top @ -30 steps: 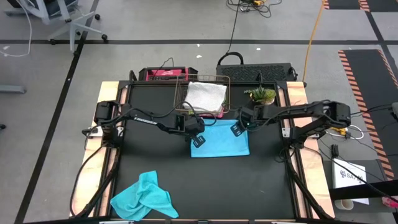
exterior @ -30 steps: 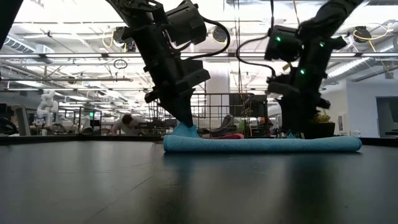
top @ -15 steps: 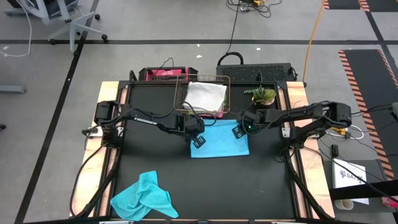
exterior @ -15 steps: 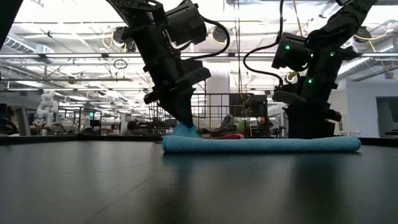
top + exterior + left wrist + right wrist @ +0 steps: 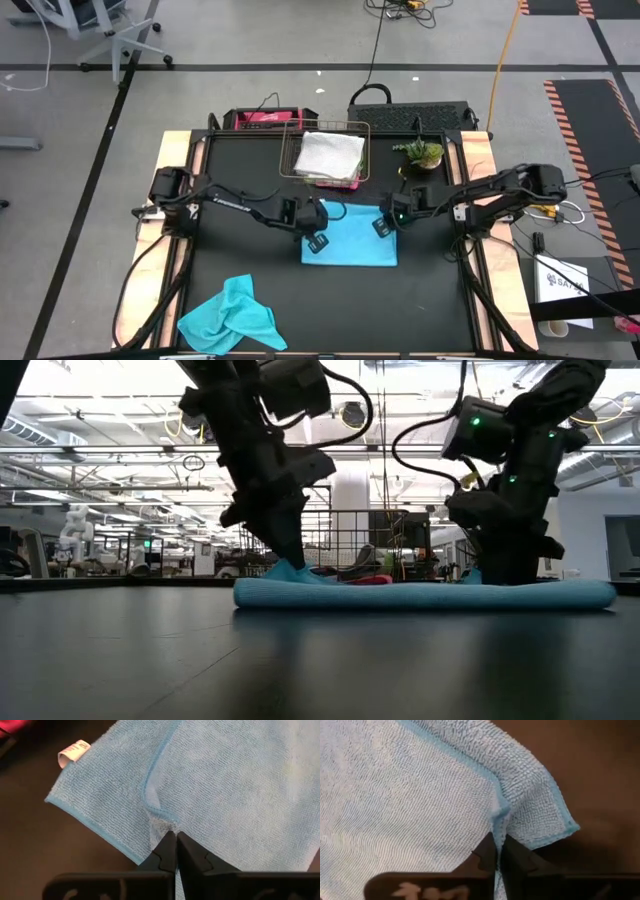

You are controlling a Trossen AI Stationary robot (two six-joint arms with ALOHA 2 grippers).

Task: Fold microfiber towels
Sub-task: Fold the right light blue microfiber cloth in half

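From above, the turquoise towel (image 5: 350,238) at frame centre has slid toward the bottom of the picture, away from the wire basket (image 5: 325,155), both arms reaching inward from the table (image 5: 240,180) sides, so a fold looks under way. In the low view the right hand (image 5: 478,574) has dropped onto the cloth. Both wrist views show the fingers of each hand pressed together, pinching a raised towel edge
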